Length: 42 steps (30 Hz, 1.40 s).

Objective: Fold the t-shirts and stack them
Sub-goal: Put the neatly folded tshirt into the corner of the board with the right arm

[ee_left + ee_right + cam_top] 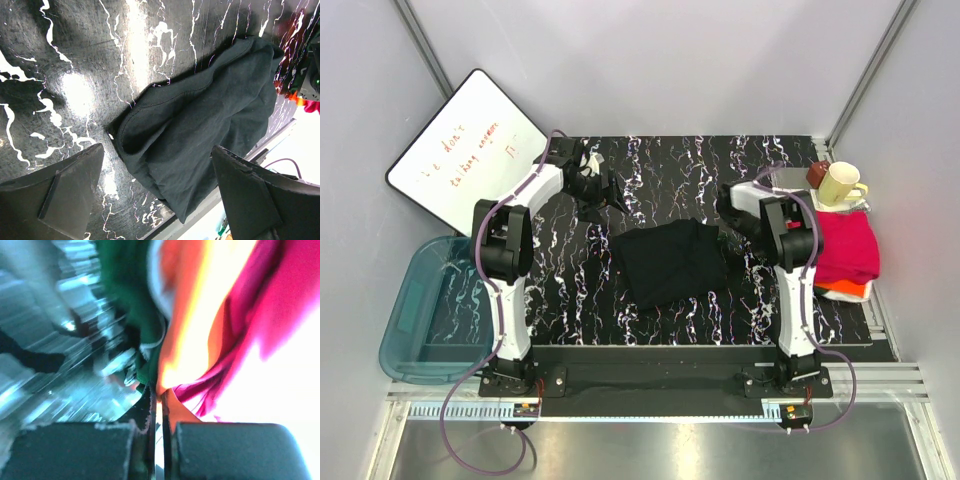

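The black t-shirt (670,262) lies folded in the middle of the marbled table; in the left wrist view the black t-shirt (200,115) shows a rumpled edge. My left gripper (598,190) hovers open behind and left of it, and in its own view the left gripper (157,150) holds nothing. A magenta t-shirt (845,248) tops a pile at the right edge, with an orange piece (848,290) under it. My right gripper (728,215) sits between the black t-shirt and that pile. In the blurred right wrist view the right gripper (162,392) is shut, with orange cloth (200,315), magenta cloth (270,305) and green cloth (130,295) just past its tips.
A cream mug (840,185) and a brown object (817,174) stand behind the pile at the back right. A whiteboard (465,145) leans at the back left. A blue plastic bin (420,310) sits off the table's left side.
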Each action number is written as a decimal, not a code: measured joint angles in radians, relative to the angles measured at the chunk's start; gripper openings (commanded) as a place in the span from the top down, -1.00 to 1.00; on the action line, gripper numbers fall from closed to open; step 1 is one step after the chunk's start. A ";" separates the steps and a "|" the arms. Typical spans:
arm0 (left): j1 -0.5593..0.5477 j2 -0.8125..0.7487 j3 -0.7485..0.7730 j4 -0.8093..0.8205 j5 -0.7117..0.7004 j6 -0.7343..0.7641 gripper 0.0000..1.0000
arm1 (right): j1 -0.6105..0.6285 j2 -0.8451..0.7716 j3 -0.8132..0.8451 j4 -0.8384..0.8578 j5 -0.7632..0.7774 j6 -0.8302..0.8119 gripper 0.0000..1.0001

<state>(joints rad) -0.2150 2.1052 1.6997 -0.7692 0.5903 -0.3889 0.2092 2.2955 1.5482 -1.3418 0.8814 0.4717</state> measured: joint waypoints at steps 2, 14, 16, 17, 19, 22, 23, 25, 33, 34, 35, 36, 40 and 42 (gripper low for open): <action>0.000 0.000 0.000 0.000 0.000 0.000 -0.87 | 0.057 0.003 0.043 -0.010 -0.032 0.000 1.00; 0.000 0.000 0.000 0.000 0.000 0.000 -0.87 | 0.309 0.035 0.134 -0.045 -0.188 -0.021 1.00; 0.000 0.000 0.000 0.000 0.000 0.000 -0.87 | 0.310 0.035 0.120 -0.045 -0.196 -0.027 1.00; 0.000 0.000 0.000 0.000 0.000 0.000 -0.88 | 0.310 0.034 0.113 -0.047 -0.197 -0.028 1.00; 0.000 0.000 0.000 0.000 0.000 0.000 -0.88 | 0.310 0.030 0.099 -0.052 -0.207 -0.030 1.00; 0.000 0.000 0.000 0.000 0.000 0.000 -0.88 | 0.310 0.016 0.077 -0.059 -0.232 -0.029 1.00; 0.000 0.000 0.000 0.000 0.000 0.000 -0.88 | 0.310 0.011 0.072 -0.059 -0.239 -0.029 0.96; 0.000 0.000 0.000 0.000 0.000 0.000 -0.88 | 0.309 0.000 0.066 -0.060 -0.255 -0.028 0.69; 0.000 0.000 0.000 0.000 0.000 0.002 -0.90 | 0.310 -0.075 0.087 -0.036 -0.352 -0.044 -0.89; 0.000 0.000 0.000 0.000 0.000 0.003 -0.90 | 0.310 -0.098 0.103 -0.035 -0.367 -0.052 -0.95; 0.000 0.000 0.000 0.000 -0.001 0.005 -0.90 | 0.310 -0.127 0.122 -0.031 -0.385 -0.057 -1.00; 0.000 0.000 0.000 0.000 -0.001 0.005 -0.90 | 0.310 -0.161 0.142 -0.024 -0.407 -0.065 -1.00; 0.000 0.000 -0.001 0.000 -0.001 0.008 -0.90 | 0.310 -0.319 0.193 0.006 -0.497 -0.088 -1.00; 0.000 0.000 -0.001 0.000 -0.001 0.008 -0.91 | 0.310 -0.373 0.193 0.022 -0.542 -0.097 -1.00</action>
<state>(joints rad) -0.2150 2.1052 1.6989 -0.7692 0.5892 -0.3805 0.5190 1.9228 1.7409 -1.3201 0.3397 0.3748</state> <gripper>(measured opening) 0.951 0.994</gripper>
